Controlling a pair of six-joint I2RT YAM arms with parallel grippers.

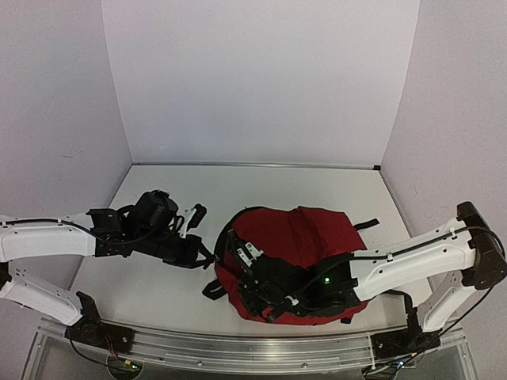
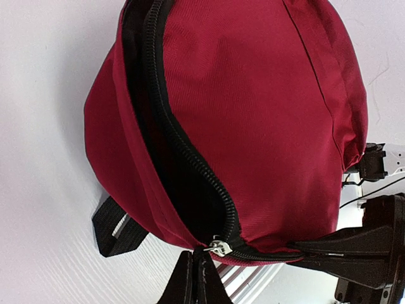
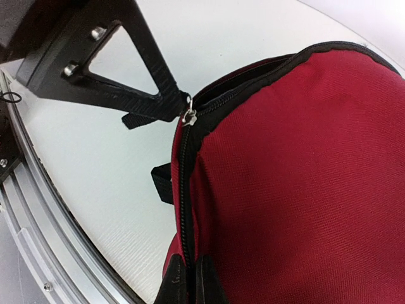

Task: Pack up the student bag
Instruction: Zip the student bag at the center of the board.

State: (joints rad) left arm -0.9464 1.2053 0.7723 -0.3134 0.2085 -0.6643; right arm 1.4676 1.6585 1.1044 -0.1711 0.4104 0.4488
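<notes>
The student bag [image 1: 313, 237] lies flat on the white table [image 1: 238, 186], toward the near edge and right of centre, and both arms meet at its left end. The left gripper [image 2: 197, 282] is pinched closed on the silver zipper pull [image 2: 218, 247] (beyond it the zipper [image 2: 166, 120] gapes open, dark inside). The right gripper [image 3: 190, 285] is clamped tight on the bag's zippered edge, close beside the other.

the student bag [image 1: 317, 237] lies on the white table [image 1: 261, 186], near side
</notes>
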